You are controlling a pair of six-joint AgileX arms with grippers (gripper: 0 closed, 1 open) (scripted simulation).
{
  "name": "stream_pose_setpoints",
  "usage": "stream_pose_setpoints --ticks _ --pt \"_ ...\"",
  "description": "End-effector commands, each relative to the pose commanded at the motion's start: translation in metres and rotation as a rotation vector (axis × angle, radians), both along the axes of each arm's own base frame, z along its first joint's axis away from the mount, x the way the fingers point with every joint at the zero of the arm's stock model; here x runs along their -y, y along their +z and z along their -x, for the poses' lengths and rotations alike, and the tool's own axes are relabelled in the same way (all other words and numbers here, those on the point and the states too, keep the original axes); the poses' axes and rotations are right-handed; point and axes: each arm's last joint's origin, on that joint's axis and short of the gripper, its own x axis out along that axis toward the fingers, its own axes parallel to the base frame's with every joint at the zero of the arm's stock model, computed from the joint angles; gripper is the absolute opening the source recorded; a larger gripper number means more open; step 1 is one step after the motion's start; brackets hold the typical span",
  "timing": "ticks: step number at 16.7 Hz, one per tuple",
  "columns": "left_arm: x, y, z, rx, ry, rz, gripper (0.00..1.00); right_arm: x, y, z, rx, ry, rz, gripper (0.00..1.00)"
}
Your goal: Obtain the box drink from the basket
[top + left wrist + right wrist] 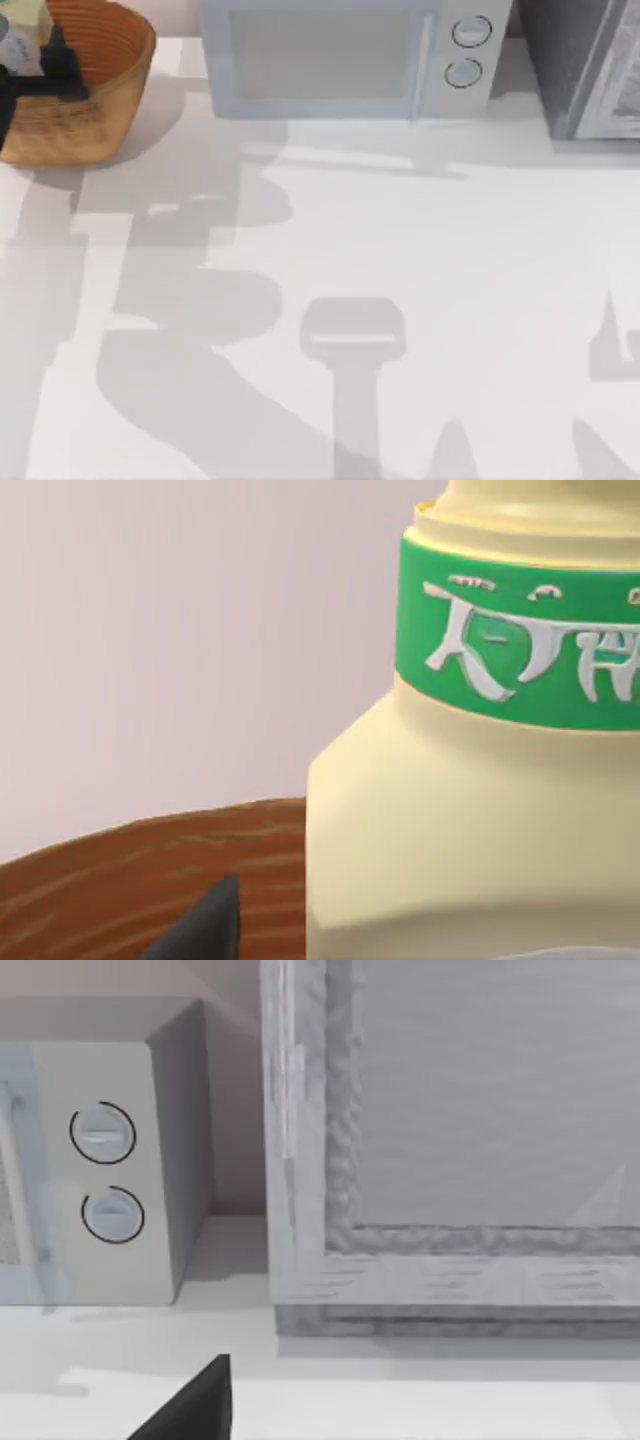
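**Left gripper at the basket**

The left gripper (40, 60) hangs over the round woven orange-brown basket (105, 95) — finger state unclear. Close before it stands a pale-yellow, green-banded drink container (470, 820): likely light, stiff, slick — grasp its flat sides.

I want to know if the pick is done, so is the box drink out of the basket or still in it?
Still in it: the left end effector is over the basket, and the left wrist view shows the box drink with wicker behind it.
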Motion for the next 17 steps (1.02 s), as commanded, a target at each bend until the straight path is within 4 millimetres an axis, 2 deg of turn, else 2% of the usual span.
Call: stream_pose_setpoints --ticks 7,12,17 --pt "-0.001 -0.002 -0.040 -0.002 0.000 0.002 1.00 0.000 0.000 0.000 0.000 0.000 0.000 1.00" --pt "-0.001 -0.003 -0.045 -0.002 0.000 0.002 1.00 0.000 0.000 0.000 0.000 0.000 0.000 1.00" --pt "-0.001 -0.003 -0.045 -0.002 0.000 0.002 0.62 0.000 0.000 0.000 0.000 0.000 0.000 1.00"
